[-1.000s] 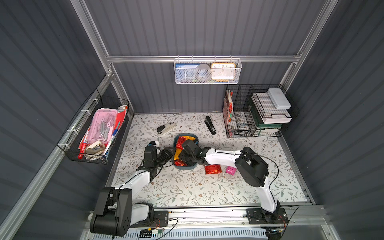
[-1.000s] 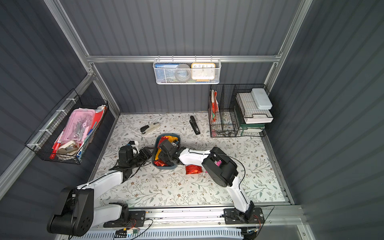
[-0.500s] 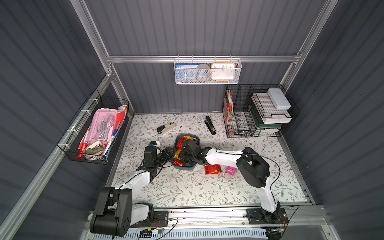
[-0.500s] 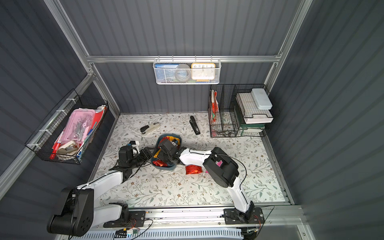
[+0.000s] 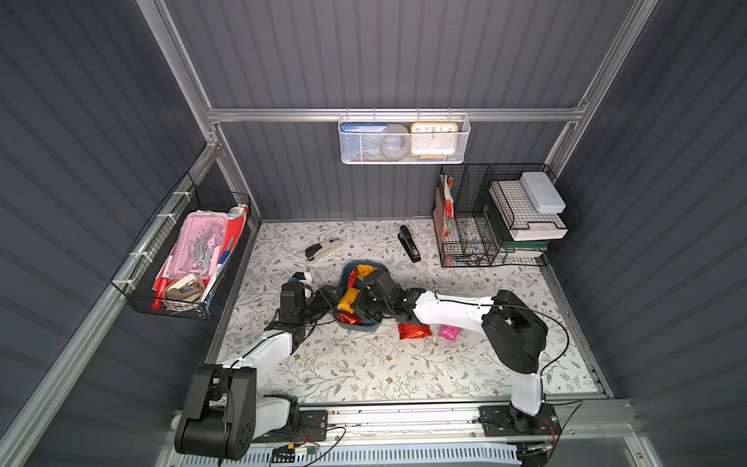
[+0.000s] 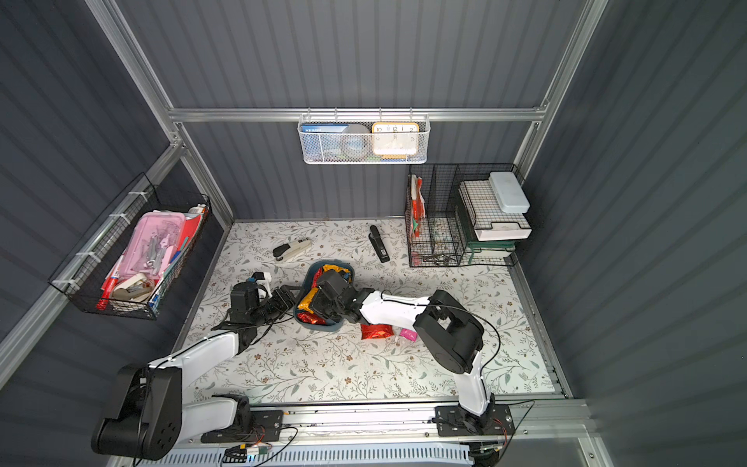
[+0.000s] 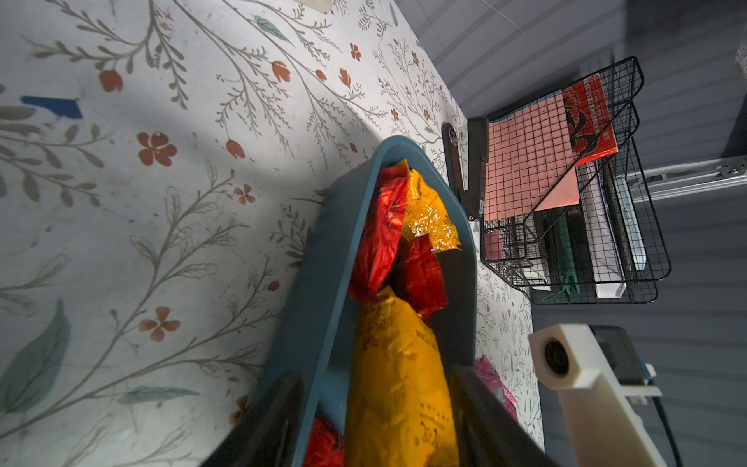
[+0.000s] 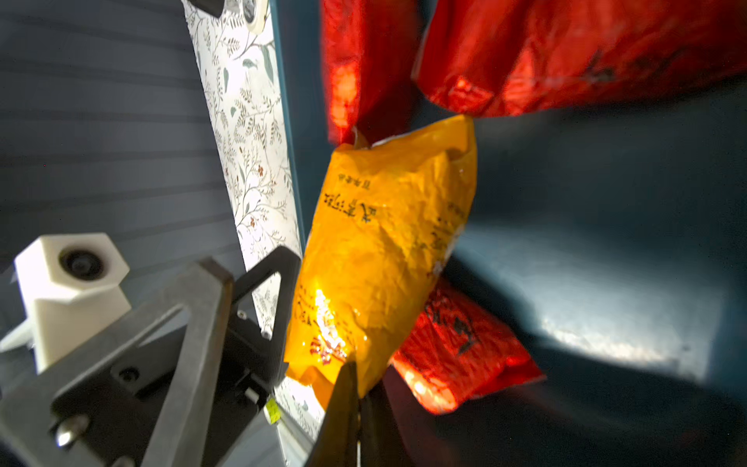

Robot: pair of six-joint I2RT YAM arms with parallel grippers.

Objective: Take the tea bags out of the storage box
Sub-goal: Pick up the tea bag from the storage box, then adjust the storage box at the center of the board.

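The teal storage box sits mid-table with several red and orange-yellow tea bags inside. My right gripper reaches into the box and is shut on the edge of an orange-yellow tea bag. My left gripper is open at the box's left end. One of its fingers is outside the wall, and the held bag lies between its jaws. A red tea bag and a pink one lie on the table right of the box.
A beige stapler and a black stapler lie behind the box. A black wire rack stands at the back right. A wire basket hangs on the left wall and a white mesh basket on the back wall.
My right gripper has closed on the orange-yellow tea bag in the box. It has risen a little, while my left arm has stayed where it was.
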